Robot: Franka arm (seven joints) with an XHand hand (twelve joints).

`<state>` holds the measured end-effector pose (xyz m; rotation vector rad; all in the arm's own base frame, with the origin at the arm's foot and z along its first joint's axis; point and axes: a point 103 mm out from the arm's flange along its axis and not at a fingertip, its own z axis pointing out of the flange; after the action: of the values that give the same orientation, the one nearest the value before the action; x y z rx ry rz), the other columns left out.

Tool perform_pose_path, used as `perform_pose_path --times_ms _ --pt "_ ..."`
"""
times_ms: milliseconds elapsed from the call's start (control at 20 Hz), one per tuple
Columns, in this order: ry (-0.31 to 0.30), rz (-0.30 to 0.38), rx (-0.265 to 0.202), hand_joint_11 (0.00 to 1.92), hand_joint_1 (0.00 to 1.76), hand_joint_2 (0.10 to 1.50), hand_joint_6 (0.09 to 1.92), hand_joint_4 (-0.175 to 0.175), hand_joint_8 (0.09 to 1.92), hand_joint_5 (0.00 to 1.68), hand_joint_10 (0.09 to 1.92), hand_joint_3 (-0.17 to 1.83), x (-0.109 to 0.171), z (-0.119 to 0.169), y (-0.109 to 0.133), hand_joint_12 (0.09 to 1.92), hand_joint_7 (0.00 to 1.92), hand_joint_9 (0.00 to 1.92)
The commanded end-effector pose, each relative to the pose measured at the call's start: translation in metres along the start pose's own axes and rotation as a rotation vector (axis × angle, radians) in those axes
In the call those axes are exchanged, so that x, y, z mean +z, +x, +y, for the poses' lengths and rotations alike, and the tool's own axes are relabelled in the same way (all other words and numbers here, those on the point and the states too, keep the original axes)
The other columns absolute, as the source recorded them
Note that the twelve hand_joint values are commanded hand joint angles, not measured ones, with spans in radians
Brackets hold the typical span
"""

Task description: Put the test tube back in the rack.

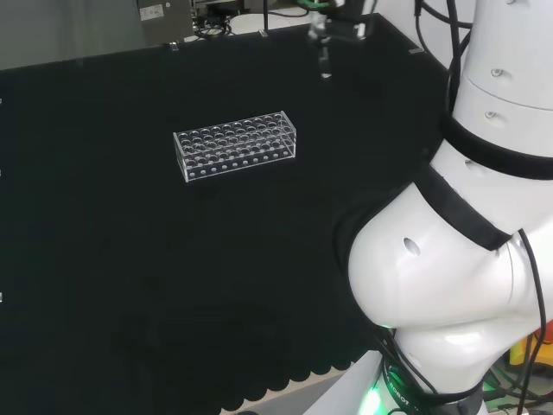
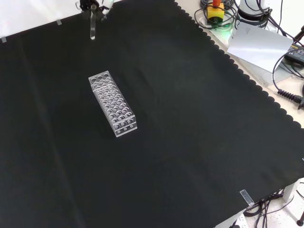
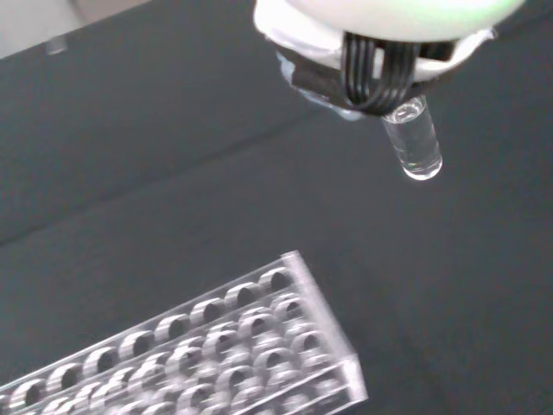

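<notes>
While the rack [image 1: 236,144] stands on the black cloth [image 1: 130,259], its many round holes are seen to be unfilled in the head view, and the same clear block [image 2: 113,103] is shown lying at a slant in the front view, its long side running from upper left to lower right. Up and to the right of it in the head view, well apart from it, the tube [image 1: 325,62] is held upright above the cloth by the hand [image 1: 321,26]. In the front view the tube [image 2: 92,27] hangs above the rack's upper end, near the cloth's far edge, with dark fingers closed on its top. From the wrist, the rounded lower end of the tube [image 3: 416,147] is seen free in the air, nothing visible inside it, and a corner of the rack [image 3: 259,346] lies beyond it. At the right of the front view, past the cloth's scalloped edge, cables and a grey sheet [image 2: 259,45] are laid on a pale bench.
</notes>
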<state>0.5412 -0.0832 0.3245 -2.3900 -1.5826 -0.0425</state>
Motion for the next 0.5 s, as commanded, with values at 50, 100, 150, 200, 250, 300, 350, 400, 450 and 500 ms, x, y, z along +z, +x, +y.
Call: perform_pose_path --times_ms 50,100,150,200,250,300,350,400,450,500 --pt "0.027 0.049 -0.119 1.24 1.43 0.77 0.35 -0.175 0.73 1.27 0.49 0.40 0.018 -0.003 0.063 0.80 1.37 1.28" --pt "0.030 0.054 -0.134 1.24 1.43 0.77 0.35 -0.175 0.73 1.27 0.49 0.40 0.020 -0.004 0.070 0.80 1.37 1.28" --pt "0.034 0.059 -0.147 1.24 1.43 0.77 0.35 -0.175 0.73 1.27 0.49 0.40 0.022 -0.004 0.078 0.80 1.37 1.28" --pt "0.039 0.062 -0.160 1.24 1.43 0.77 0.35 -0.175 0.73 1.27 0.49 0.40 0.025 -0.004 0.085 0.80 1.37 1.28" --pt "0.045 0.067 -0.170 1.24 1.43 0.77 0.35 -0.175 0.73 1.27 0.49 0.40 0.028 -0.004 0.091 0.80 1.37 1.28" --pt "0.052 0.073 -0.178 1.24 1.43 0.77 0.35 -0.175 0.73 1.27 0.49 0.40 0.031 -0.004 0.097 0.80 1.37 1.28" --pt "0.058 0.077 -0.186 1.24 1.43 0.77 0.35 -0.175 0.73 1.27 0.49 0.40 0.034 -0.004 0.102 0.80 1.37 1.28" --pt "0.064 0.079 -0.193 1.24 1.43 0.77 0.35 -0.175 0.73 1.27 0.49 0.40 0.037 -0.005 0.106 0.80 1.37 1.28" --pt "0.071 0.079 -0.201 1.24 1.43 0.77 0.35 -0.175 0.73 1.27 0.49 0.40 0.040 -0.005 0.111 0.80 1.37 1.28" --pt "0.077 0.078 -0.209 1.24 1.43 0.77 0.35 -0.175 0.73 1.27 0.49 0.40 0.043 -0.006 0.115 0.80 1.37 1.28"
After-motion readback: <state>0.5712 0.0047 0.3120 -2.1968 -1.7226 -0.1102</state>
